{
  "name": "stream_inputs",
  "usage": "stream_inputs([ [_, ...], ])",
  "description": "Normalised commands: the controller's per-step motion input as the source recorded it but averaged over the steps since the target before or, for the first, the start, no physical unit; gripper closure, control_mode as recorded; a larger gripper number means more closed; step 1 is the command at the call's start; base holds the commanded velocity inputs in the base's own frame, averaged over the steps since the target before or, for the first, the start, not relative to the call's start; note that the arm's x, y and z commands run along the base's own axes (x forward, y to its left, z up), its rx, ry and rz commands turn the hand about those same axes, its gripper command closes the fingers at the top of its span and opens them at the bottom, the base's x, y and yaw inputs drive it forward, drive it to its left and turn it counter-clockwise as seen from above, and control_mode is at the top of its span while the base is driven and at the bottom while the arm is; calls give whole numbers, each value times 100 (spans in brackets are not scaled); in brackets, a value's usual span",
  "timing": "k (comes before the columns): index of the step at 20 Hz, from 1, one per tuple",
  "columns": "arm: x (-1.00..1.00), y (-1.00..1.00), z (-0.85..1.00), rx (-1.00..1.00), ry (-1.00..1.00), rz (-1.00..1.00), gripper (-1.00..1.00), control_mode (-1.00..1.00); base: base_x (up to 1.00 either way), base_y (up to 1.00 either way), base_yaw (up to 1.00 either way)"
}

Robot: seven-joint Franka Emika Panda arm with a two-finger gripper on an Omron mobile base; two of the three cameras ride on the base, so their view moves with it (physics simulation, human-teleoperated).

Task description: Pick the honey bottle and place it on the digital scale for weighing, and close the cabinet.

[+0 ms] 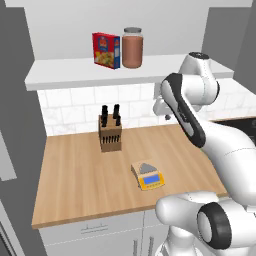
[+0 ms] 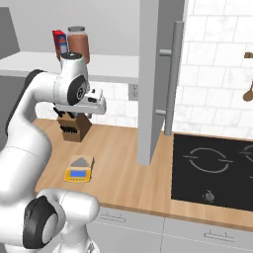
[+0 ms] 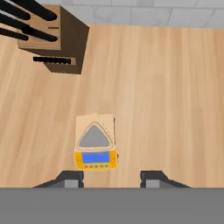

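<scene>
The honey bottle (image 1: 132, 47) stands upright on the white shelf (image 1: 75, 72) of the open cabinet, right beside a red and blue cereal box (image 1: 106, 50). It also shows behind the arm in the right base view (image 2: 79, 40). The digital scale (image 1: 148, 175) lies on the wooden counter with nothing on its grey plate (image 3: 93, 136). My gripper (image 3: 111, 179) hangs well above the counter, pointing down near the scale, open and holding nothing. The cabinet's right door (image 2: 150, 79) stands swung out over the counter, its long bar handle (image 2: 173, 74) facing right.
A wooden knife block (image 1: 110, 131) stands at the back of the counter (image 1: 75, 175), behind the scale. A black cooktop (image 2: 212, 168) lies to the right of the open door. Wooden utensils (image 2: 248, 91) hang on the tiled wall. White drawers (image 1: 95, 230) sit under the counter.
</scene>
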Motion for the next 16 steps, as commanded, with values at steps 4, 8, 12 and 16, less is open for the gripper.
stream_inputs([
  [4, -20, 0, 0, 0, -8, 0, -100, -100, 0, 0, 0],
  [8, -61, 0, 3, -1, -25, 0, -100, -100, 0, 0, 0],
  [12, -58, 0, 36, -1, -43, 0, -100, -100, 0, 0, 0],
  [16, -46, 0, 69, 0, -40, 1, -100, -100, 0, 0, 0],
])
